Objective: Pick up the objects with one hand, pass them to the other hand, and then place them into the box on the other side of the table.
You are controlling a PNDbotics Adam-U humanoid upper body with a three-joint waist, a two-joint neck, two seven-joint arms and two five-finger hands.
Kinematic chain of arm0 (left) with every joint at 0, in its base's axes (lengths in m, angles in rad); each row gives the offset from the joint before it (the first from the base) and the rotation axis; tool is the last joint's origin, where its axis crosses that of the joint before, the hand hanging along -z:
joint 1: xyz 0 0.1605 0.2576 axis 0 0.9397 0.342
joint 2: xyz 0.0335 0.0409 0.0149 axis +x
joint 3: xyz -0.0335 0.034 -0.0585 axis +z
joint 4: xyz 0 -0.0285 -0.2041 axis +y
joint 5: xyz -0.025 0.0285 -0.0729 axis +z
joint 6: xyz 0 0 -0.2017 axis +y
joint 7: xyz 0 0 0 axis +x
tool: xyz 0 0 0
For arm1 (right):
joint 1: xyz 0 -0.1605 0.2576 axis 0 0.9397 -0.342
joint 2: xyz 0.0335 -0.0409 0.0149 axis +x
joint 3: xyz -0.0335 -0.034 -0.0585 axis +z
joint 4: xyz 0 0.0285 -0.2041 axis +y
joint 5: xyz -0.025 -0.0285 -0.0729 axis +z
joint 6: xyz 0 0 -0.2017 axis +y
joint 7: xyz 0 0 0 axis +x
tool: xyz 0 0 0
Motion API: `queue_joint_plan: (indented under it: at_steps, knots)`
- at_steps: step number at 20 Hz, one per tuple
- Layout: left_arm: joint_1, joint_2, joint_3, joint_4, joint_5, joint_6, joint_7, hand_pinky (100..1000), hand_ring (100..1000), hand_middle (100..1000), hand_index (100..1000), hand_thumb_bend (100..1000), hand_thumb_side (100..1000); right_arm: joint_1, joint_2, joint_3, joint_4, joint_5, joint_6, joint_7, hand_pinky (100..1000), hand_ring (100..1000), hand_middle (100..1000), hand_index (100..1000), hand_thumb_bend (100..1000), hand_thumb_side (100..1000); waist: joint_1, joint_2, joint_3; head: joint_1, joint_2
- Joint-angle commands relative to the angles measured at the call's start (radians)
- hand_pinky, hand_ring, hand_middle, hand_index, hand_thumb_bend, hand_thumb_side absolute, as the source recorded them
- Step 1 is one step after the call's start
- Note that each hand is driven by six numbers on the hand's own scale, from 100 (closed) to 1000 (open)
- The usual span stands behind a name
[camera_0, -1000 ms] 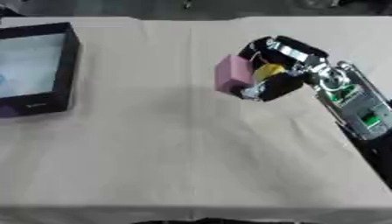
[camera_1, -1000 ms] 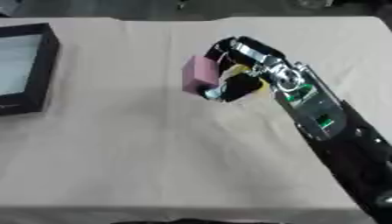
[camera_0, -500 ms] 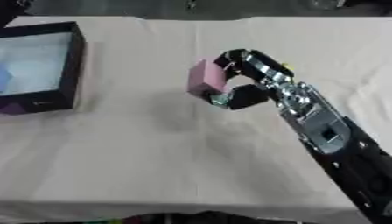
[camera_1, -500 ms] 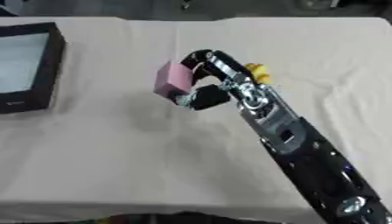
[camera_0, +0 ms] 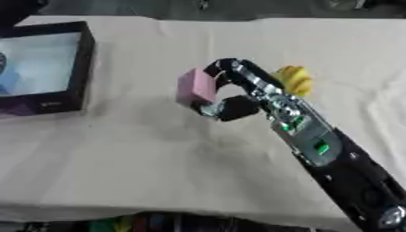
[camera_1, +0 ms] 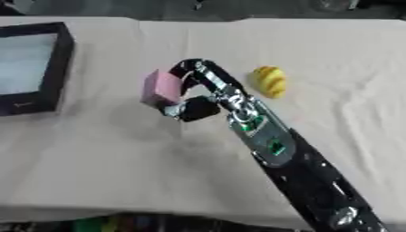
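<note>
One pink block (camera_0: 195, 86) pinched in right hand (camera_0: 230, 90), over mid tabletop (camera_0: 142, 158), w/ box (camera_0: 47, 68) far left. Left hand partly in view at top left edge. Risk: block slips at handover if grip's only on its edge.

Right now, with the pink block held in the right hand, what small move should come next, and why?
Probably hold the pink rectangular block near mid-table for the handover. The right hand is curled round it, the left hand is partly in view at the top left edge, and the dark open box lies far to the left.
</note>
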Motion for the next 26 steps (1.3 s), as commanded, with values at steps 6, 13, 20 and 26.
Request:
queue_joint_plan:
  at_steps: [6, 13, 20, 26]
  knots:
    - [-0.089, 0.023, -0.073, -0.037, -0.043, 0.053, -0.121, 664, 694, 663, 786, 512, 548, -0.033, 0.054, 0.026, 0.029, 0.022, -0.067, -0.036, 776, 547, 520, 527, 288, 100, 0.016, -0.050, 0.001, 0.013, 0.015]
    - [-0.151, 0.002, -0.144, -0.047, -0.078, 0.098, -0.223, 678, 702, 678, 793, 520, 563, -0.033, 0.085, 0.040, 0.075, 0.042, -0.110, -0.060, 779, 549, 521, 527, 288, 100, 0.023, -0.054, 0.006, 0.008, 0.021]
    - [-0.208, -0.016, -0.216, -0.044, -0.128, 0.161, -0.349, 714, 728, 718, 814, 550, 575, -0.036, 0.115, 0.044, 0.122, 0.082, -0.153, -0.103, 781, 554, 522, 529, 282, 100, 0.028, -0.060, 0.019, -0.004, 0.029]
    - [-0.232, 0.000, -0.269, -0.100, -0.199, 0.208, -0.486, 749, 748, 730, 827, 618, 545, -0.046, 0.131, 0.043, 0.155, 0.103, -0.172, -0.138, 781, 554, 522, 528, 282, 100, 0.029, -0.060, 0.022, -0.011, 0.032]
